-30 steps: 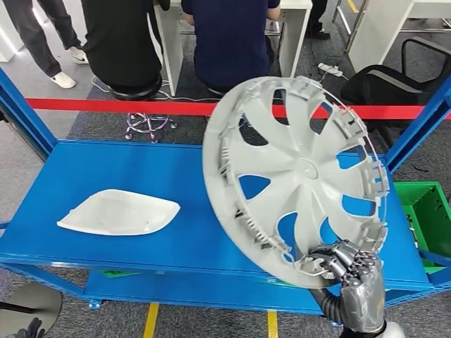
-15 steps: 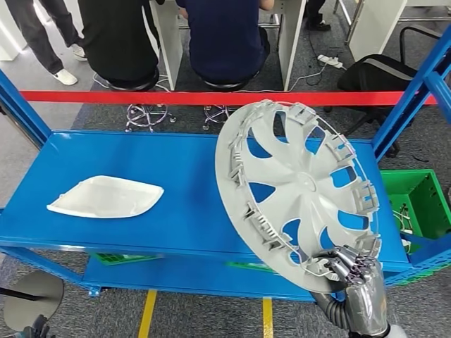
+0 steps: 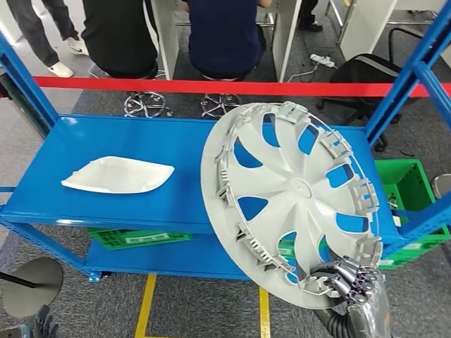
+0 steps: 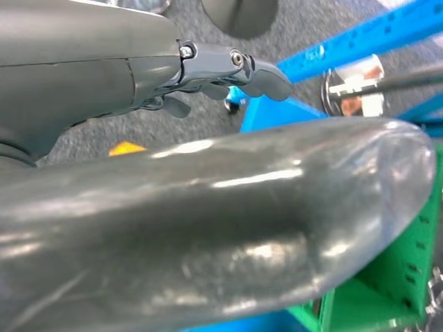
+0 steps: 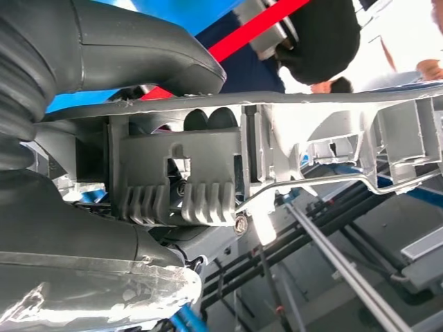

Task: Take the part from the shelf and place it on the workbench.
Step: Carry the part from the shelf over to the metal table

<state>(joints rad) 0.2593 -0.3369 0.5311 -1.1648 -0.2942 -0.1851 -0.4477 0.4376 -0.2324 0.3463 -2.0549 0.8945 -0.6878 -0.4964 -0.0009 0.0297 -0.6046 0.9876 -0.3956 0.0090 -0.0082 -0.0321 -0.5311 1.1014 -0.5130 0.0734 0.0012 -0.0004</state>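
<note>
Head view, left to right: left hand (image 3: 42, 325) at lower left corner, low beside the shelf, mostly cut off; left wrist view shows its fingers (image 4: 246, 69) extended with nothing in them, so it reads as open. White moulded panel (image 3: 118, 175), smooth, leaf-shaped with pointed ends, lies flat on the left half of the glossy blue metal shelf (image 3: 180, 190). Silver-grey plastic wheel cover (image 3: 289, 201), round, spoked with teardrop cutouts, ribbed clips and a wire ring round its rim, fills centre-right, tilted with its inner face toward the camera, overlapping the shelf's right end. Right hand (image 3: 354, 282) at lower right, metallic, fingers wrapped over the cover's bottom rim, gripping it; arm comes up from the bottom edge. Right wrist view: thumb and fingers clamp the rim at a ribbed clip (image 5: 177, 200). Green crate (image 3: 409, 190) at far right.
</note>
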